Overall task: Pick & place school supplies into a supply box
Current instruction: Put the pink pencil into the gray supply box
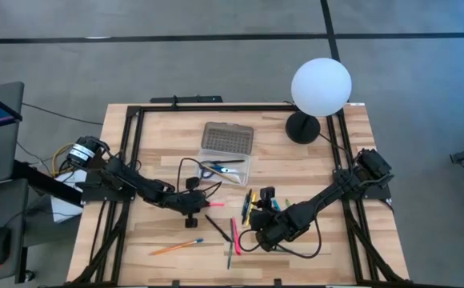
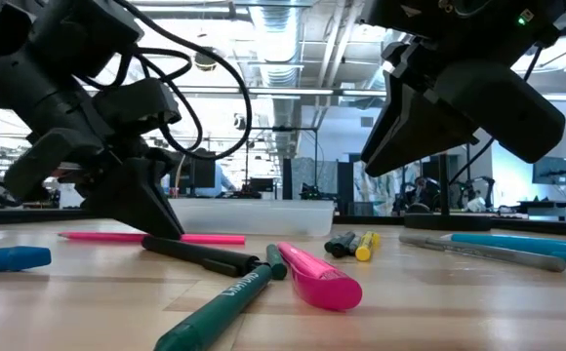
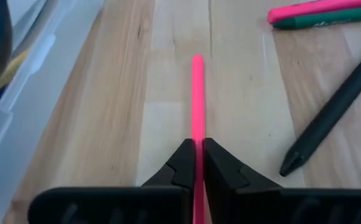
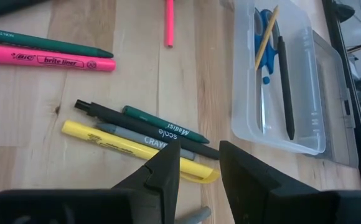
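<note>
**Left pincer clamped on the pink pencil, box just beyond it**

The left gripper [image 3: 197, 163] stood at the table, its two fingers drawn together on the thin pink pencil [image 3: 197, 93]. The pencil's long axis ran straight ahead out of the pincer, in line with the fingers, and it lay flat on the wooden table [image 1: 312, 168] with most of its length behind the grip. In the low view the same pencil [image 2: 200, 238] stretched level along the boards past the fingertips.

The supply box [image 1: 230, 164] lay just beyond this pincer, farther across the table, its clear tray open and its grey dotted lid [image 1: 226, 138] folded back behind. The blue-handled scissors [image 4: 264, 46] and two thin sticks already lay inside. The left arm was plainly the nearer one to both pencil and box.

Ahead and to one side of the pincer lay a black pen [image 3: 333, 115], apart from the pencil, and farther off a pink highlighter [image 3: 320, 7] beside a green marker [image 3: 330, 18]. I judged a straight lift would clear them, though the box's near wall must be cleared before the swing.

The right gripper [image 4: 199, 162] hovered with its fingers apart, holding nothing, over a small bunch containing a yellow highlighter [image 4: 124, 146], well aside from the box.
</note>
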